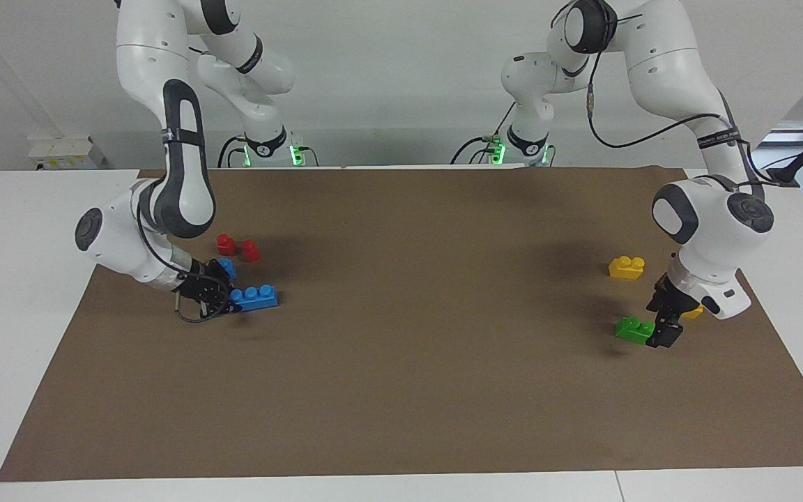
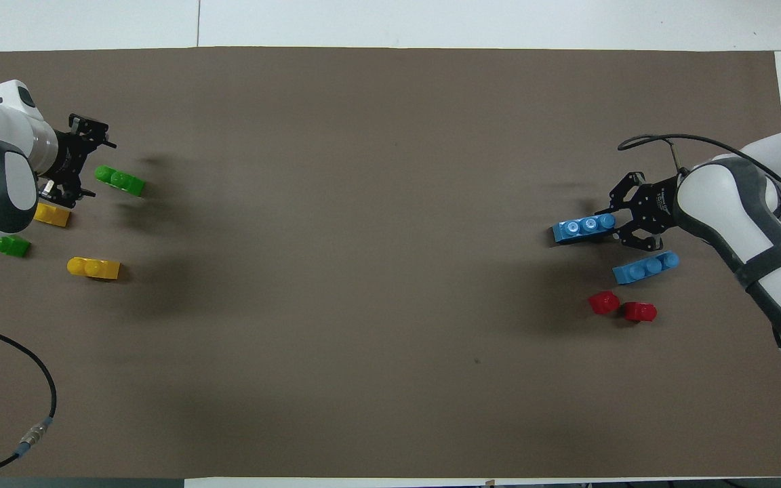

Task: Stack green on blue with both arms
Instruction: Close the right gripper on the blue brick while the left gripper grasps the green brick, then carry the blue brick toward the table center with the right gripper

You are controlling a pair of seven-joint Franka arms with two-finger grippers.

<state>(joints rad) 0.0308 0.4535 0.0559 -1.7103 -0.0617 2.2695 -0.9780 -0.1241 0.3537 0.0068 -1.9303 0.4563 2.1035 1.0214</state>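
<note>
A blue brick [image 2: 582, 228] [image 1: 256, 298] lies on the brown mat [image 2: 363, 203] toward the right arm's end. My right gripper [image 2: 614, 222] [image 1: 232, 302] is shut on the brick's end that points to its arm. A second blue brick [image 2: 645, 267] [image 1: 228, 267] lies nearer to the robots, partly hidden by that gripper in the facing view. Toward the left arm's end, my left gripper [image 2: 95, 169] [image 1: 658, 330] stands open and low, its fingers a little above and beside one end of a green brick [image 2: 121, 181] [image 1: 633, 328]. Another green brick [image 2: 8, 246] lies nearer to the robots, beside the left arm.
Two yellow bricks [image 2: 93, 268] [image 2: 52, 214] lie near the green ones; one [image 1: 626, 266] shows plainly in the facing view. Two small red pieces [image 2: 604, 302] [image 2: 640, 312] sit nearer to the robots than the blue bricks. A cable [image 2: 31, 379] crosses the mat's corner.
</note>
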